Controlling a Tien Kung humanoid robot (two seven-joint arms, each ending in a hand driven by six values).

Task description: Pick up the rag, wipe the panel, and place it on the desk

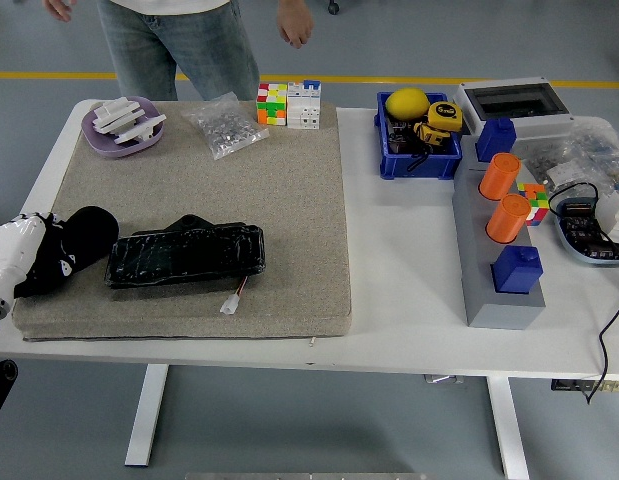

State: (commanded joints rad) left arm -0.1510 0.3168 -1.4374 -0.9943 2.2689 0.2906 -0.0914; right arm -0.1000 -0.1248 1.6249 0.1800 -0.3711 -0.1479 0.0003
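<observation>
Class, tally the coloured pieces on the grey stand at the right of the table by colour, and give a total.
Orange cylinders: 2
Blue blocks: 2
Total: 4, all on the grey stand

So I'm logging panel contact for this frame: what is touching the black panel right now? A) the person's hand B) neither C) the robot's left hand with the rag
B: the panel lies alone on the mat; the left hand holds the rag just off its left end, and the person's hand is raised at the far side.
</observation>
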